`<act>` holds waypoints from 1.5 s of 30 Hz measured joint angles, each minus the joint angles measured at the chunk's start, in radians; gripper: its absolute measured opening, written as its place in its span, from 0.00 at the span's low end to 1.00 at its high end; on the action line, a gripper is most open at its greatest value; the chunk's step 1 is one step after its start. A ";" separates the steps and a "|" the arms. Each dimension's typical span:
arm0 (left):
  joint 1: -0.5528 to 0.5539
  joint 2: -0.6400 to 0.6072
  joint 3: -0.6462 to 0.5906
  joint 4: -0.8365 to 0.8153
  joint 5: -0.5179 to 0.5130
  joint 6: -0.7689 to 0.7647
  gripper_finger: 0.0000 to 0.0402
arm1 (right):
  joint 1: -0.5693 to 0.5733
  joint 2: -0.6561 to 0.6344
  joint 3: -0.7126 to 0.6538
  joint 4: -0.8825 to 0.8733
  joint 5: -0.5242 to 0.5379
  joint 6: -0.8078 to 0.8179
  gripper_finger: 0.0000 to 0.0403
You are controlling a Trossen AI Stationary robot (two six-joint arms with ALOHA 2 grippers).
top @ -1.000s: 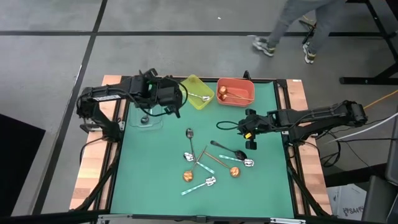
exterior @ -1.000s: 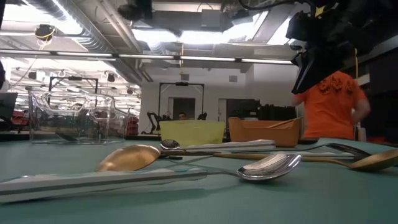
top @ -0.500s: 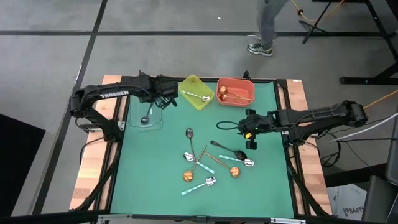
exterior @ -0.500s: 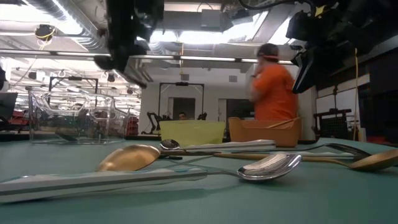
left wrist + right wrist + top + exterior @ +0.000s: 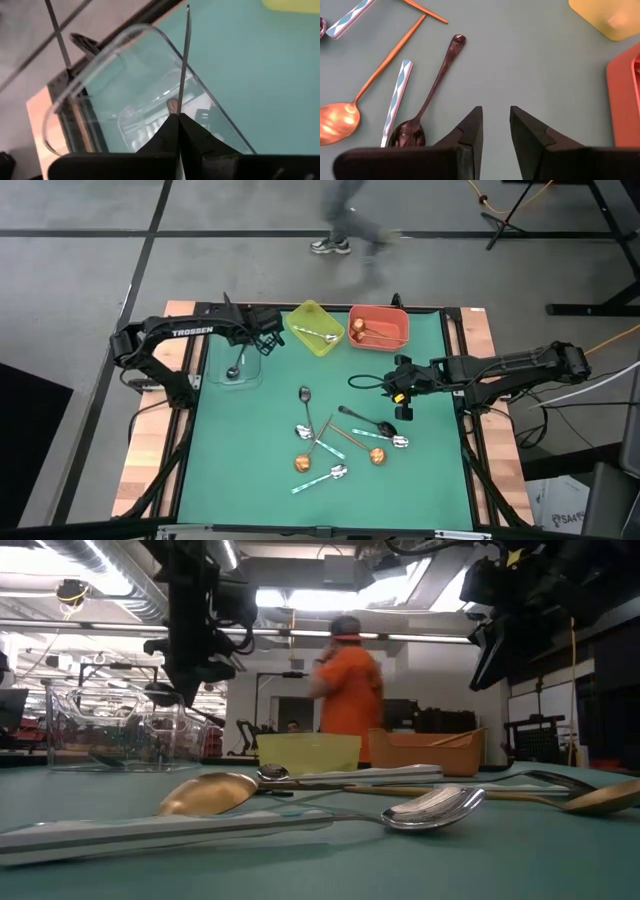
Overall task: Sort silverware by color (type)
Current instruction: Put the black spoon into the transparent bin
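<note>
Several spoons, black, copper and silver with teal handles, lie scattered mid-mat point(image 5: 340, 442). My left gripper point(image 5: 266, 342) hovers over the clear container point(image 5: 232, 366) at the far left and is shut on a black spoon's thin handle point(image 5: 183, 60). Another black spoon point(image 5: 234, 368) lies inside that container. My right gripper point(image 5: 495, 117) is open above the mat just beyond a black spoon point(image 5: 437, 75) and touches nothing. A teal-handled spoon lies in the yellow tray point(image 5: 318, 328), and copper spoons in the orange tray point(image 5: 378, 327). My left gripper pinches the black spoon's slim handle point(image 5: 179, 107) between its two shut fingers. The handle runs on past the fingertips, and its free end point(image 5: 187, 7) stands above the clear container's rim. The spoon is lifted clear; its bowl is hidden behind the fingers.
The green mat point(image 5: 250, 460) has free room at the near left and far right. Wooden table edges point(image 5: 150, 450) border it. A person in an orange shirt point(image 5: 345, 690) walks behind the far edge.
My left gripper has come down over the clear container, moving a little toward the table's left edge, still shut on the spoon. The person behind the table has walked from right to left. My right arm has kept still.
</note>
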 joint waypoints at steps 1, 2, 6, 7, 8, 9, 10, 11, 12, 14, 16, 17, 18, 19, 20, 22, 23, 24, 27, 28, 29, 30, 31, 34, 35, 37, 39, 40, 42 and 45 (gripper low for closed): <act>0.000 0.000 -0.004 -0.001 0.001 -0.007 0.00 | 0.000 0.000 0.000 0.000 0.000 0.000 0.22; -0.001 0.000 -0.007 -0.002 0.001 -0.017 0.00 | 0.000 0.000 0.000 0.000 0.000 0.000 0.22; -0.014 0.000 -0.007 -0.004 -0.035 -0.024 0.00 | 0.000 0.000 0.000 0.000 0.000 0.000 0.22; -0.017 0.000 -0.005 -0.012 -0.043 -0.024 0.00 | 0.000 0.000 0.000 0.000 0.000 0.000 0.22; -0.019 0.000 0.001 -0.022 -0.046 -0.025 0.00 | 0.000 0.000 0.000 0.000 0.000 0.000 0.22; -0.019 0.000 0.007 -0.030 -0.046 -0.027 0.00 | 0.000 0.000 0.000 0.000 0.000 0.000 0.22; -0.018 0.000 0.012 -0.037 -0.048 -0.029 0.00 | 0.000 0.000 0.000 0.000 0.000 0.000 0.22; -0.018 0.000 0.015 -0.041 -0.050 -0.030 0.00 | 0.000 0.000 0.000 0.000 0.000 0.000 0.22; -0.018 -0.002 0.015 -0.045 -0.050 -0.038 0.00 | 0.000 0.000 0.000 0.000 0.000 0.000 0.22; -0.024 -0.013 0.015 -0.060 -0.052 -0.066 0.00 | 0.000 0.000 0.000 0.000 0.000 0.000 0.22; -0.037 -0.033 0.015 -0.079 -0.070 -0.107 0.00 | 0.000 0.000 0.000 0.001 0.000 0.000 0.22; -0.043 -0.046 0.015 -0.089 -0.080 -0.130 0.00 | 0.000 0.000 0.000 0.001 0.000 0.000 0.22; -0.053 -0.059 0.015 -0.096 -0.097 -0.158 0.00 | 0.000 0.000 0.000 0.002 0.000 0.000 0.22; -0.065 -0.073 0.015 -0.102 -0.114 -0.190 0.00 | 0.000 0.000 0.000 0.006 0.000 0.000 0.22; -0.074 -0.088 0.015 -0.109 -0.124 -0.219 0.00 | 0.000 0.000 0.000 0.006 0.000 0.000 0.22; -0.094 -0.113 0.015 -0.123 -0.128 -0.269 0.00 | 0.000 0.000 0.000 0.013 0.000 0.000 0.22; -0.107 -0.121 0.015 -0.125 -0.128 -0.292 0.00 | 0.000 0.000 0.000 0.019 0.001 0.000 0.22; -0.119 -0.127 0.013 -0.123 -0.129 -0.314 0.00 | 0.000 0.000 0.000 0.021 0.002 0.000 0.22; -0.149 -0.129 -0.005 -0.129 -0.134 -0.374 0.00 | 0.000 0.000 0.000 0.024 0.002 0.000 0.22; -0.157 -0.129 -0.015 -0.128 -0.137 -0.395 0.00 | 0.000 0.000 0.000 0.023 0.002 0.000 0.22; -0.163 -0.130 -0.027 -0.127 -0.137 -0.415 0.00 | 0.000 0.000 0.000 0.023 0.002 0.000 0.22; -0.168 -0.129 -0.042 -0.127 -0.138 -0.436 0.00 | 0.000 0.000 0.000 0.023 0.002 0.000 0.22; -0.173 -0.129 -0.059 -0.126 -0.138 -0.458 0.00 | 0.000 0.000 0.000 0.023 0.002 0.000 0.22; -0.179 -0.129 -0.115 -0.120 -0.138 -0.521 0.00 | 0.000 0.000 0.000 0.023 0.003 0.000 0.22; -0.179 -0.129 -0.133 -0.118 -0.138 -0.535 0.00 | 0.000 0.000 0.000 0.023 0.003 0.000 0.22; -0.179 -0.129 -0.169 -0.107 -0.138 -0.553 0.00 | 0.000 0.000 0.000 0.023 0.003 0.000 0.22; -0.179 -0.129 -0.203 -0.080 -0.128 -0.560 0.00 | 0.000 0.000 0.000 0.023 0.003 0.000 0.22; -0.179 -0.129 -0.216 -0.066 -0.122 -0.570 0.00 | 0.000 0.000 0.000 0.023 0.003 0.000 0.22; -0.178 -0.129 -0.241 -0.043 -0.112 -0.579 0.00 | 0.000 0.000 0.000 0.023 0.003 0.000 0.22; -0.178 -0.129 -0.266 -0.017 -0.100 -0.581 0.00 | 0.000 0.000 0.000 0.023 0.003 0.000 0.22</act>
